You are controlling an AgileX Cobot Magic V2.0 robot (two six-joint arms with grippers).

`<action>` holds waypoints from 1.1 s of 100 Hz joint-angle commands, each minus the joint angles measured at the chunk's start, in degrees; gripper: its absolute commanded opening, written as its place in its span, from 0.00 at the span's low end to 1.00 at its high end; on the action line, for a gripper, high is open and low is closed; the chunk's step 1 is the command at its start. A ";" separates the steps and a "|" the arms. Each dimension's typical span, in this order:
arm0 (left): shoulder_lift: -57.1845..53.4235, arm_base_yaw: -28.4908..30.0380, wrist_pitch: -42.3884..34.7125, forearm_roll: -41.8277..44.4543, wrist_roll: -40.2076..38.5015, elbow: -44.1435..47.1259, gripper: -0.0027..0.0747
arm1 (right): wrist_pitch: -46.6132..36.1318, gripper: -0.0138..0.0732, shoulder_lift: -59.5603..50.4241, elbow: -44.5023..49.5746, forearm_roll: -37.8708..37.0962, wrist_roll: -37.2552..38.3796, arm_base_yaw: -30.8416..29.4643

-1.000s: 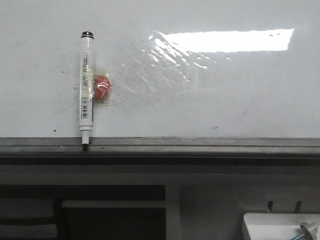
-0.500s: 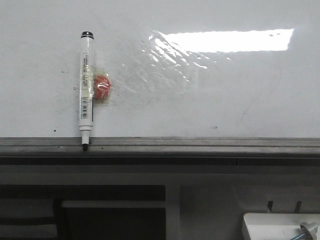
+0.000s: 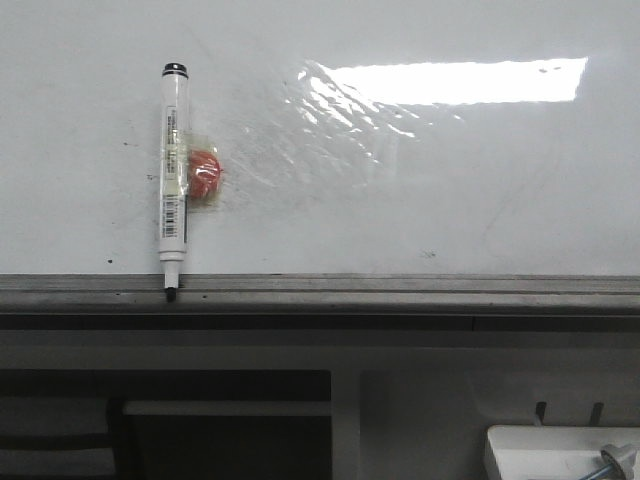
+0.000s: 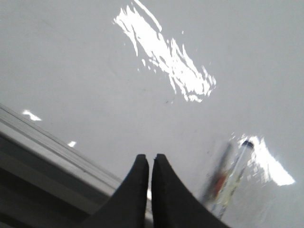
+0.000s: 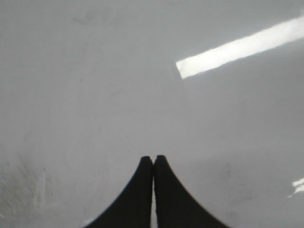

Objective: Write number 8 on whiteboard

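The whiteboard (image 3: 420, 200) fills the front view, glossy white with faint grey smudges and glare. No drawn number 8 shows on it. A white marker pen (image 3: 172, 180) with a black tip lies on the board at the left, tip on the grey ledge (image 3: 400, 290), with a red lump (image 3: 204, 172) taped beside it. Neither gripper shows in the front view. In the left wrist view my left gripper (image 4: 149, 156) is shut and empty over the board, the marker (image 4: 232, 178) blurred off to one side. In the right wrist view my right gripper (image 5: 153, 158) is shut and empty over bare board (image 5: 118, 95).
A crinkled clear film (image 3: 320, 130) lies on the board near the glare strip. Below the ledge is a dark frame with a white bar (image 3: 225, 408). A white block (image 3: 560, 452) with a bolt sits at the lower right.
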 commanded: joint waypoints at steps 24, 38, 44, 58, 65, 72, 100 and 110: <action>-0.04 -0.76 0.01 -1.62 4.56 -5.80 0.01 | 10.25 0.10 0.18 -12.44 2.33 -4.30 -0.19; 7.78 -0.75 10.14 11.97 7.33 -15.78 0.01 | 28.53 0.13 6.81 -22.55 -7.04 -5.45 -0.19; 12.81 -0.75 14.55 15.17 10.47 -20.65 0.04 | 32.32 0.18 9.88 -26.02 -9.16 -5.45 -0.19; 24.45 -0.75 22.16 14.42 18.55 -28.28 0.34 | 34.29 0.42 16.54 -31.19 -9.63 -5.45 -0.19; 28.85 -1.69 23.43 12.86 20.39 -30.24 0.50 | 34.17 0.56 19.01 -32.73 -9.63 -5.45 -0.19; 32.56 -4.41 22.91 9.74 22.85 -31.20 0.57 | 33.28 0.68 20.01 -33.20 -9.63 -5.45 1.11; 46.61 -19.17 13.90 -0.41 30.10 -31.52 0.55 | 31.54 0.70 22.92 -33.20 -11.67 -5.45 6.65; 51.78 -24.08 7.42 -2.83 30.10 -31.52 0.55 | 31.17 0.70 24.15 -33.20 -11.67 -5.45 6.65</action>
